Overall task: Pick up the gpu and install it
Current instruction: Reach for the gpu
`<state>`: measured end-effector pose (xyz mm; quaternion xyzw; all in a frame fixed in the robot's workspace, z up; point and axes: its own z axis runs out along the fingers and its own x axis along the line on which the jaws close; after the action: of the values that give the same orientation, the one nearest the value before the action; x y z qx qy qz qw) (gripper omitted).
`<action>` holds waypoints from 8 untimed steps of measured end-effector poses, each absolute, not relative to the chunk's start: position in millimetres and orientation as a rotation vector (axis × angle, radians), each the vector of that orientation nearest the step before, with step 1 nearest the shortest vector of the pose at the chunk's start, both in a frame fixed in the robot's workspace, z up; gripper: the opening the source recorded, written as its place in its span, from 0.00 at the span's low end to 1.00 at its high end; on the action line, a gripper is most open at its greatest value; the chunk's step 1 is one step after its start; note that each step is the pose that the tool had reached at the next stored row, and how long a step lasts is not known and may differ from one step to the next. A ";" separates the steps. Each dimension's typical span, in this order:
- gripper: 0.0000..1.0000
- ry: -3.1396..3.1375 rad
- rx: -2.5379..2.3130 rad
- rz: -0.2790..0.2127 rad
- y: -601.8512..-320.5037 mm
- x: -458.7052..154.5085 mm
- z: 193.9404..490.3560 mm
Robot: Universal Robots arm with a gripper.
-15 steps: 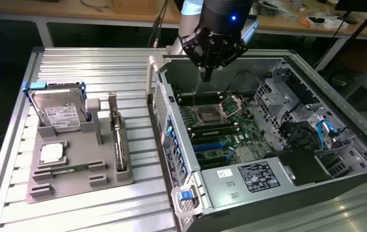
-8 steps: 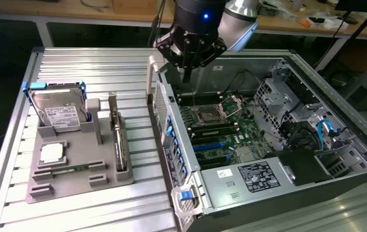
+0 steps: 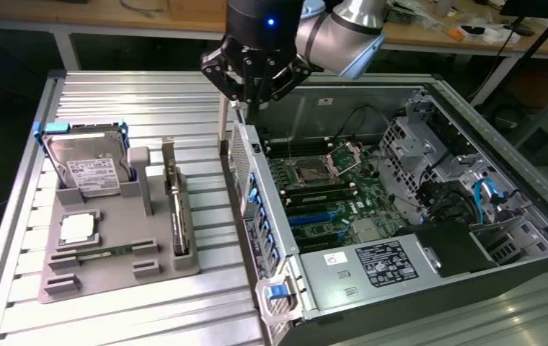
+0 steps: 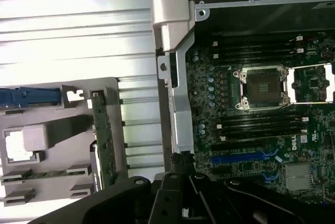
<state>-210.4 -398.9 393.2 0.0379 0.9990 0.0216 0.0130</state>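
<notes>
Gpu [image 3: 179,222] stood on its long edge in a slot of the grey holder [image 3: 110,272], in the left half of the exterior view, near the upright hard drive [image 3: 89,169] in its blue frame. The drive's white label carried print too small to read, and so did the white label [image 3: 380,263] on the power supply inside the open computer case [image 3: 254,209]. A narrow strip of bare ribbed tabletop [image 3: 139,317] lay between the holder and the case wall. At the upper middle of the frame the pincer [image 3: 245,108] hung closed and empty over the case's edge, well apart from the gpu.
</notes>
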 end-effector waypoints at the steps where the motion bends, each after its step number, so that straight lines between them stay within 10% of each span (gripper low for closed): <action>1: 0.11 3.113 0.118 0.068 -399.0 -214.4 393.1; 8: 0.11 3.113 0.118 0.068 -398.9 -244.1 392.6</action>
<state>-244.1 -398.9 392.6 0.0379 0.9990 0.0217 0.0131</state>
